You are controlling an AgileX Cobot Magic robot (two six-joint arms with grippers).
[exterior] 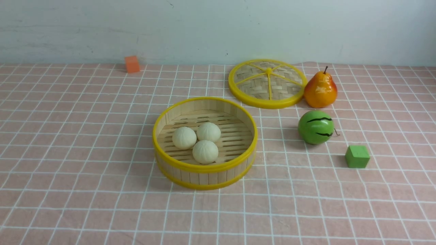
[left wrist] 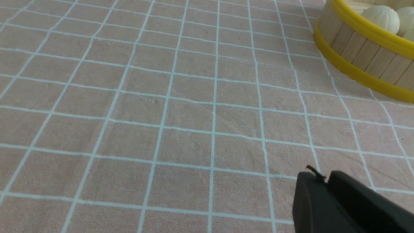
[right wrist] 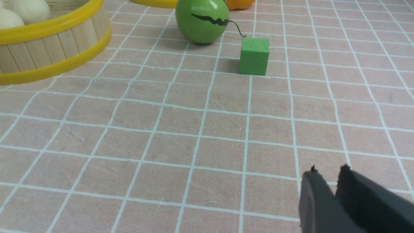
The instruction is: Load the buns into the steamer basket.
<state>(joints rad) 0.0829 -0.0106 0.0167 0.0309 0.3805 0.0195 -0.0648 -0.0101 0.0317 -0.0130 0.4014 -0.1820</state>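
Observation:
The steamer basket (exterior: 204, 168) stands in the middle of the pink checked cloth. Three cream-white buns lie close together on its slotted floor: one on the left (exterior: 184, 137), one behind (exterior: 208, 131), one in front (exterior: 205, 151). Neither arm shows in the front view. My left gripper (left wrist: 325, 176) is shut and empty, low over bare cloth, well clear of the basket (left wrist: 359, 55), where a bun (left wrist: 380, 17) shows over the rim. My right gripper (right wrist: 328, 171) is part open and empty over bare cloth, away from the basket (right wrist: 48, 45).
The flat woven lid (exterior: 267, 83) lies behind the basket to the right, with a pear (exterior: 320, 90) beside it. A green striped melon (exterior: 315, 127) and a green cube (exterior: 357, 156) sit right of the basket. An orange cube (exterior: 132, 64) is by the far wall.

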